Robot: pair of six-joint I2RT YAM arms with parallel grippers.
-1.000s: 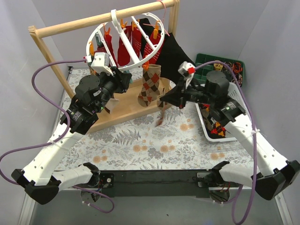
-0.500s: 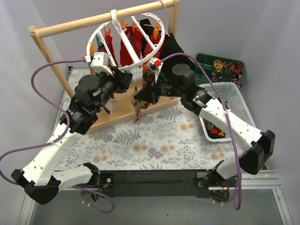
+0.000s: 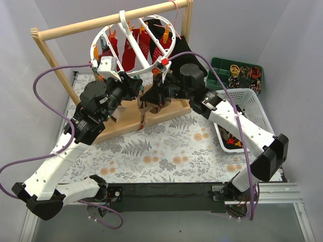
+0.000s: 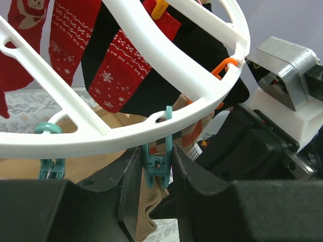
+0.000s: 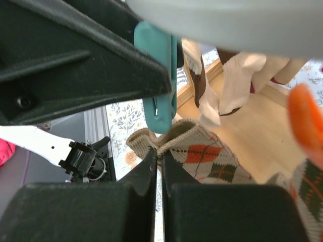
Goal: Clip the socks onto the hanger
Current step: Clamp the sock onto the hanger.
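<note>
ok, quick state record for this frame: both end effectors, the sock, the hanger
left end effector: closed on a teal clip under the hanger ring
right end effector: shut on the argyle sock cuff
sock position: cuff right at the clip's tip, not visibly clamped
hanger: hooked on the wooden rail, red socks hanging from it

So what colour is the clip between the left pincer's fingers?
Teal; the clip shows best in the left wrist view.

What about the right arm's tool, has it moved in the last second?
Yes. The right tool swung left, away from the white basket and in under the white hanger, carrying the argyle sock.
</note>
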